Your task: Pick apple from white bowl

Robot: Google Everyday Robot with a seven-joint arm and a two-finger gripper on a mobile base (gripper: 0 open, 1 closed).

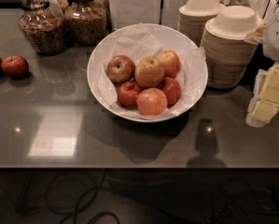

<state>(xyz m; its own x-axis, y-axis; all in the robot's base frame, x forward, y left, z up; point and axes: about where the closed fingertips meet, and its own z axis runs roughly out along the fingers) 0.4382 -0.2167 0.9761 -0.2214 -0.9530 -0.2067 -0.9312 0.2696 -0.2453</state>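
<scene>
Nothing done yet | apple [149, 72] untouched in white bowl [200, 85] | end effector [268, 99] far right, open or closed: cannot tell | left: reach, grab, lift

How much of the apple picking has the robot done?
Nothing looks done yet: the apple sits in the white bowl among other apples. In hand: the gripper hangs at the right edge, apart from the bowl. Left: reach, grasp, lift.
</scene>
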